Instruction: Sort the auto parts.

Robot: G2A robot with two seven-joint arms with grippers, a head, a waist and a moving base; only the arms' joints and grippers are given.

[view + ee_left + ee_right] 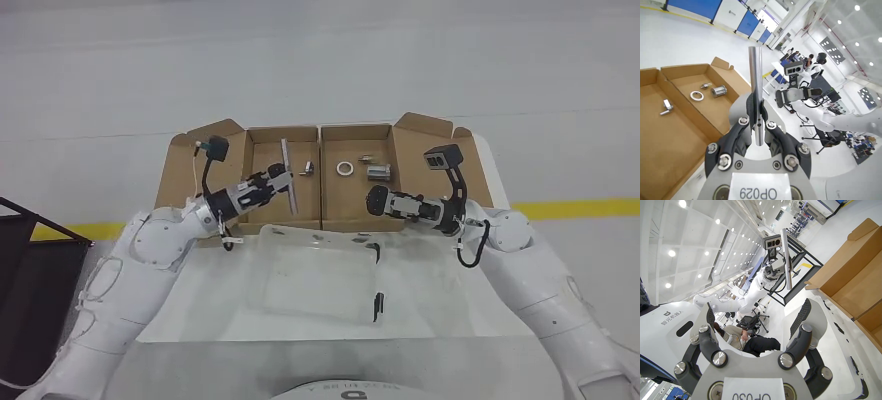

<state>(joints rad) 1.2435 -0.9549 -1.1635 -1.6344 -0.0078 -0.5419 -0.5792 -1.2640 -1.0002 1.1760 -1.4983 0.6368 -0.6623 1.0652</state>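
Observation:
My left gripper (pixel 755 106) is shut on a long metal rod (pixel 755 75), gripped near the middle of its length. In the top view the rod (pixel 289 172) hangs above the left cardboard box (pixel 262 205), with the left gripper (pixel 278 184) beside it. A small metal bracket (pixel 307 168) lies in that box. The right cardboard box (pixel 352 210) holds a ring (pixel 345 168), a cylindrical part (pixel 377 171) and a small bolt (pixel 365 157). My right gripper (pixel 374 202) stands open over that box's front part, with nothing between its fingers (pixel 800 317).
The two boxes sit side by side at the table's far edge, flaps (pixel 425 127) folded outward. A clear plastic sheet (pixel 310 285) lies on the white table in front of them, with a small black piece (pixel 378 305) by its right edge.

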